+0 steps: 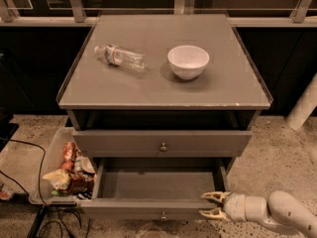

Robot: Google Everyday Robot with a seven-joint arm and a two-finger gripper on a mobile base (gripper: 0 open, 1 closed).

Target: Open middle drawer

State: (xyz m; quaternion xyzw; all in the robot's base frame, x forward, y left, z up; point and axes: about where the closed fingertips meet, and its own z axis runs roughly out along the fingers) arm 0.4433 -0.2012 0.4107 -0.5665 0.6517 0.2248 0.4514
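Observation:
The middle drawer (158, 182) stands pulled out toward the camera, showing a plain grey box with nothing in it. Its flat grey front (124, 208) runs along the bottom of the view, with a small round knob (163, 215) at its centre. My gripper (205, 205) is at the right end of that front, open, its two pale fingers spread one above the other and pointing left. The white arm (277, 213) enters from the lower right. Nothing sits between the fingers except possibly the front's right corner; I cannot tell whether they touch it.
Above, the taller drawer front (124, 143) with its larger knob is shut. On the cabinet top lie a plastic water bottle (120, 56) and a white bowl (188, 61). A clear bin of snack bags (64, 175) and cables (49, 222) sit at the left; a white post (304, 105) stands at the right.

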